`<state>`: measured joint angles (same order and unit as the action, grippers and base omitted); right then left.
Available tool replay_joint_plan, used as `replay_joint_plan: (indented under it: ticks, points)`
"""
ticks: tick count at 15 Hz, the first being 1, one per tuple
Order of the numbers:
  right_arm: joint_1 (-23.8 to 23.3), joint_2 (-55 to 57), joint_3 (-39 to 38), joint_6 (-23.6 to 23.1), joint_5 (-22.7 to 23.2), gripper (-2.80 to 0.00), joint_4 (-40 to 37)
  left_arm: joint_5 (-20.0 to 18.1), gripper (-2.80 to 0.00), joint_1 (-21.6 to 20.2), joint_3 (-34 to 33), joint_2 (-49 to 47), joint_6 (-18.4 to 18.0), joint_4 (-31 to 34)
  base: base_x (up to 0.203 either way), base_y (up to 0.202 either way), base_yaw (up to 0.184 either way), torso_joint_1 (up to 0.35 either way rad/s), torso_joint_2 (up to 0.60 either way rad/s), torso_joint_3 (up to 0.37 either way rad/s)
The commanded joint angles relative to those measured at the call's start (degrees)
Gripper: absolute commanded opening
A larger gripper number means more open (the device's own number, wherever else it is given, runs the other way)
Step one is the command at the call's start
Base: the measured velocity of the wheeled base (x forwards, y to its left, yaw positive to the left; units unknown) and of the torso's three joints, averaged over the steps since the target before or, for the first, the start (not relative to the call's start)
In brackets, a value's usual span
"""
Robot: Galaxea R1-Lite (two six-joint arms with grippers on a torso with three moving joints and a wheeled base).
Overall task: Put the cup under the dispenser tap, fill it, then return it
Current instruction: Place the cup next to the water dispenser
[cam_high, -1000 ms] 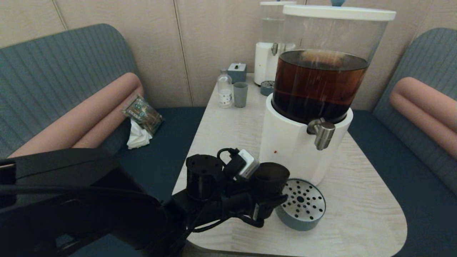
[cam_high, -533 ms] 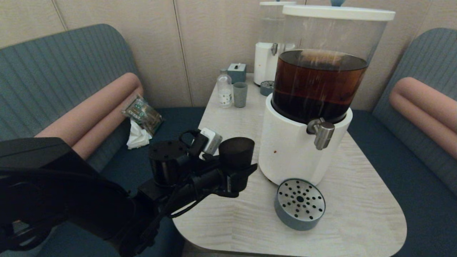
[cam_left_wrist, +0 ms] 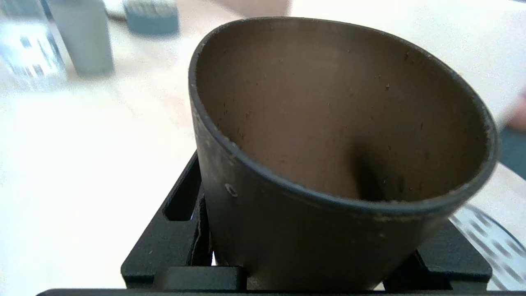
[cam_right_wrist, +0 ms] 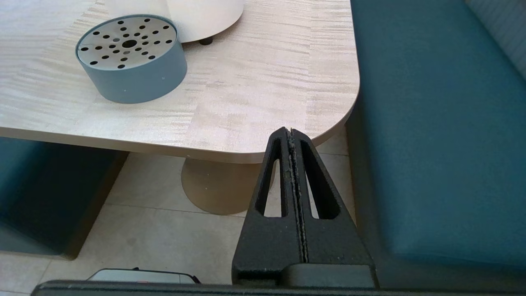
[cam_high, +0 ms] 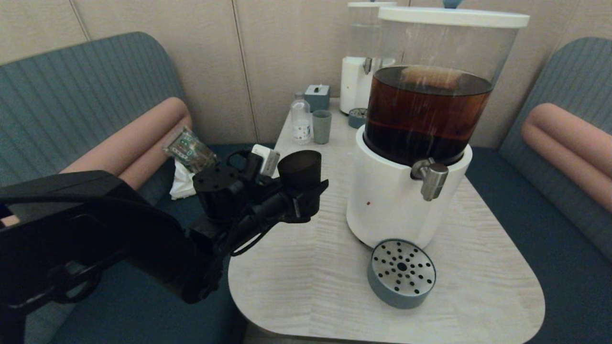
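The dark tapered cup (cam_high: 300, 169) hangs upright above the table's left side, well left of the big brown-liquid dispenser (cam_high: 420, 119). My left gripper (cam_high: 306, 203) is shut on the cup's lower body, one black finger on each side. In the left wrist view the cup (cam_left_wrist: 328, 144) fills the picture; its inside wall shows, its bottom is hidden. The brushed-steel dispenser tap (cam_high: 432, 179) juts from the white base, with nothing under it. My right gripper (cam_right_wrist: 290, 133) is shut and empty, parked below the table's near right corner, out of the head view.
A round blue-grey drip tray (cam_high: 401, 272) with a perforated steel top sits on the table (cam_high: 311, 286) below the tap. At the far end stand a small bottle (cam_high: 301, 119), a grey-green cup (cam_high: 322, 126), a small box (cam_high: 317, 97) and a clear-liquid dispenser (cam_high: 363, 62). Benches flank the table.
My left arm has carried the cup from beside the drip tray up and to the left, farther from the tap. The right arm has not moved.
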<state>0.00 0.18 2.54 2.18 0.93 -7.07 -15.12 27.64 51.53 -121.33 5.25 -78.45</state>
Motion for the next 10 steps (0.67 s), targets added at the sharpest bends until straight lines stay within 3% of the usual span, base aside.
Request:
replay_joint_plan:
  ticks: [1,6,10]
  points:
    - [0.0,0.0,0.0,0.0,0.0,-2.80,0.0,0.1,-2.80,-1.4,5.8,-5.9,0.2,-1.3,0.000,0.000,0.000,0.000,0.00,0.000]
    - [0.0,0.0,0.0,0.0,0.0,-2.80,0.0,1.5,-2.80,-4.4,16.2,-13.4,0.0,-1.5,0.000,0.000,0.000,0.000,0.00,0.000]
    - [0.0,0.0,0.0,0.0,0.0,-2.80,0.0,1.2,-2.80,-9.4,17.1,-14.6,-0.4,0.3,0.000,0.000,0.000,0.000,0.00,0.000]
